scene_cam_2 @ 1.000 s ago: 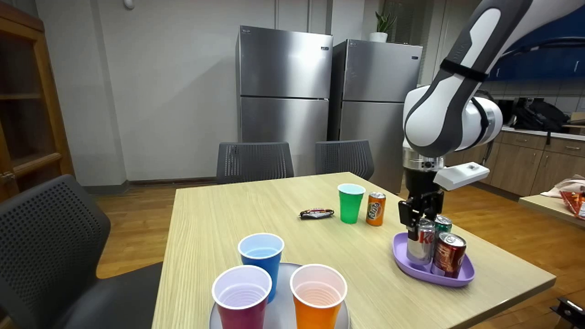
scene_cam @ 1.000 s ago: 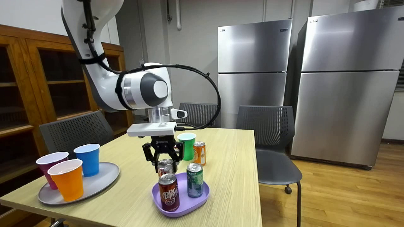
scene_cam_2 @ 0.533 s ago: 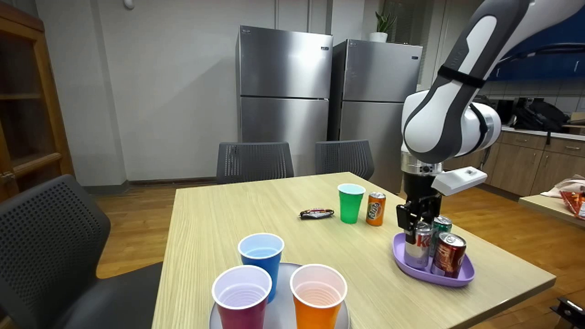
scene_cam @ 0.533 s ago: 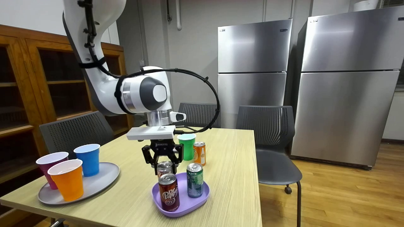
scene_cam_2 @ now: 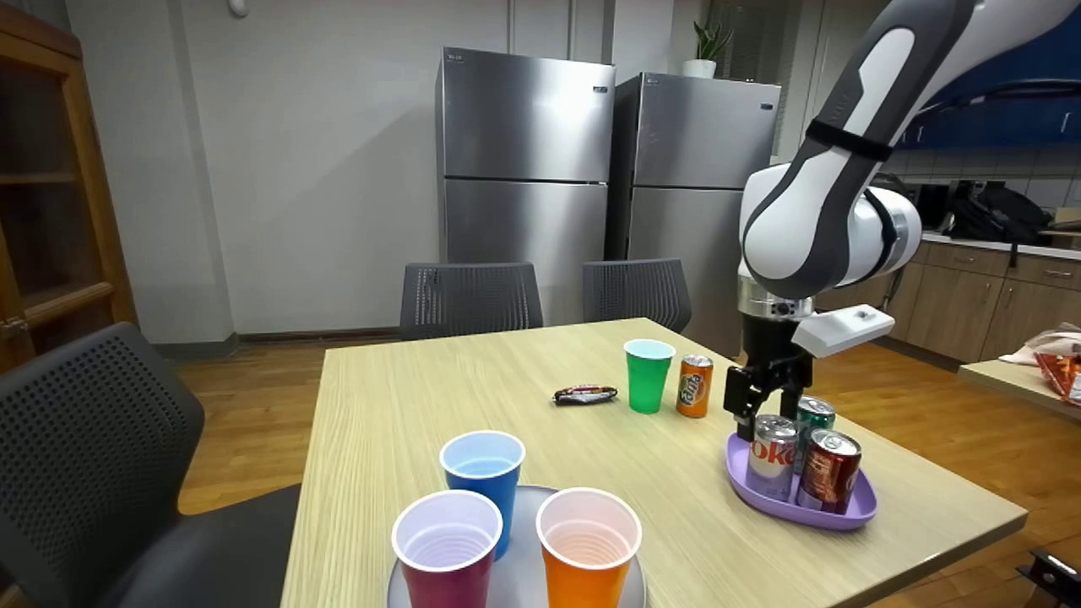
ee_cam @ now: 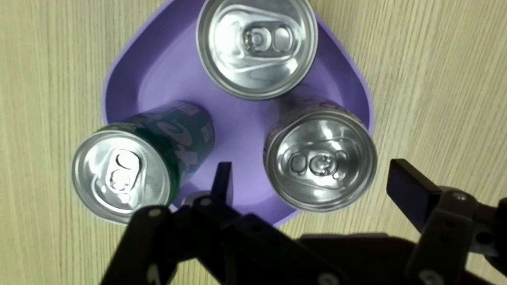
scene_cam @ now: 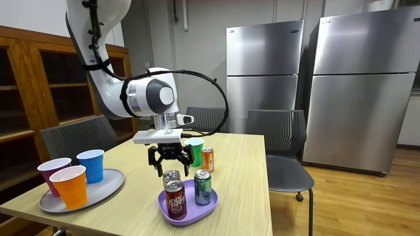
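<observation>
Hovering before us with jaws wide apart, the gripper (scene_cam: 173, 172), fingers (ee_cam: 412, 194) either side of the silver Coke can (scene_cam_2: 770, 464), that can upright in the purple tray (scene_cam: 194, 210), Dr Pepper can (scene_cam: 176, 200) just beside it, green can (scene_cam: 202, 188) nearby, fingertip height we can't quite judge

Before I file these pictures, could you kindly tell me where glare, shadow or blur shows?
Wrist view: white glare on the round silver lid of the green aluminium soda can; the black end effector is dark and slightly soft. In an exterior view: a bright reflection on a tall stainless-steel refrigerator, and a faint diagonal shadow across the pale grey wall.
</observation>
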Robot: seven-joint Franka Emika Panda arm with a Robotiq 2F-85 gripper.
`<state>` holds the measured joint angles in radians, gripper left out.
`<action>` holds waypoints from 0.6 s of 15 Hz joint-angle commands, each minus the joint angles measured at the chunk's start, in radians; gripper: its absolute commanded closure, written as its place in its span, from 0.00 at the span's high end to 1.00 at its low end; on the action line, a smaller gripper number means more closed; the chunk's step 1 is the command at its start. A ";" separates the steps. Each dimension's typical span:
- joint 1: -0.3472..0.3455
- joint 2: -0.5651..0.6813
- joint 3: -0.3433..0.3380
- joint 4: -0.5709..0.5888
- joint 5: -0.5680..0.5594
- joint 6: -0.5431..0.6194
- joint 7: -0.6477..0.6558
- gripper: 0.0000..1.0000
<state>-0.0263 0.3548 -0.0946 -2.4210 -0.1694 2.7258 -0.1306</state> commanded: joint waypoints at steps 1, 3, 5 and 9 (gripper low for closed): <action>0.008 -0.013 -0.021 0.061 -0.015 -0.048 0.058 1.00; 0.010 0.002 -0.032 0.111 -0.015 -0.061 0.083 1.00; 0.010 0.018 -0.039 0.163 -0.012 -0.072 0.109 1.00; 0.010 0.078 -0.048 0.277 0.001 -0.109 0.170 1.00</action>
<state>-0.0264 0.3779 -0.1319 -2.2429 -0.1692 2.6749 -0.0229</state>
